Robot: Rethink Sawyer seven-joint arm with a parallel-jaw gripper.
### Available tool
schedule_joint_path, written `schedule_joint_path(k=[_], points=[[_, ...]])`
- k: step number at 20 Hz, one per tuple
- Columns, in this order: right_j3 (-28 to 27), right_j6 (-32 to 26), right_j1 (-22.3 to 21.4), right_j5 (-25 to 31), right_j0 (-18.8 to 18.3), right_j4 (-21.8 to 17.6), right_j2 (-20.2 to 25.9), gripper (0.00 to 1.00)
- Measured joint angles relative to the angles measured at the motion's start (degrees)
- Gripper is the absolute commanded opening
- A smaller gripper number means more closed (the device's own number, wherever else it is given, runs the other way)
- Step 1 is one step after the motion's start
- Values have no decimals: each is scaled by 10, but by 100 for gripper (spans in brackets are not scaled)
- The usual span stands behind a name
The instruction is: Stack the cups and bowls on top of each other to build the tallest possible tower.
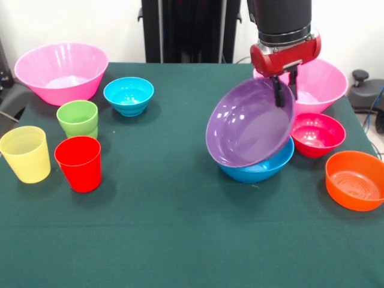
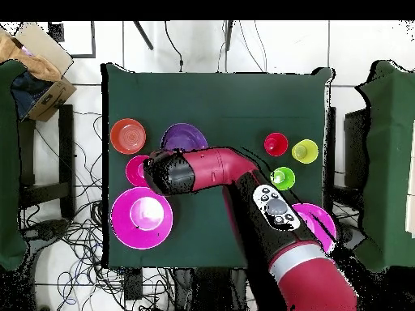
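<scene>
My gripper (image 1: 287,96) is shut on the upper right rim of the purple bowl (image 1: 249,123), one finger inside and one behind. That bowl hangs steeply tilted, its opening toward the camera, its lower edge over the blue bowl (image 1: 259,170) beneath it. Around them stand a large pink bowl (image 1: 327,84), a crimson bowl (image 1: 317,134) and an orange bowl (image 1: 356,180). At the left are another large pink bowl (image 1: 60,72), a cyan bowl (image 1: 128,95), and the green cup (image 1: 78,118), yellow cup (image 1: 25,153) and red cup (image 1: 78,163). From overhead the purple bowl (image 2: 185,136) shows beside the arm, which hides the gripper.
The arm (image 2: 243,174) crosses the green table (image 2: 211,97) diagonally in the overhead view and covers part of one pink bowl (image 2: 323,225). A cardboard box (image 2: 36,69) and cables lie on the floor off the table.
</scene>
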Motion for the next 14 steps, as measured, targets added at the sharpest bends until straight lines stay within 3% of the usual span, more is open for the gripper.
schedule_joint_path(k=[3,8,14], points=[[-4,1,1,11,7,3,-8,100],[-26,7,9,96,49,24,-41,100],[-28,7,11,143,62,35,-47,100]])
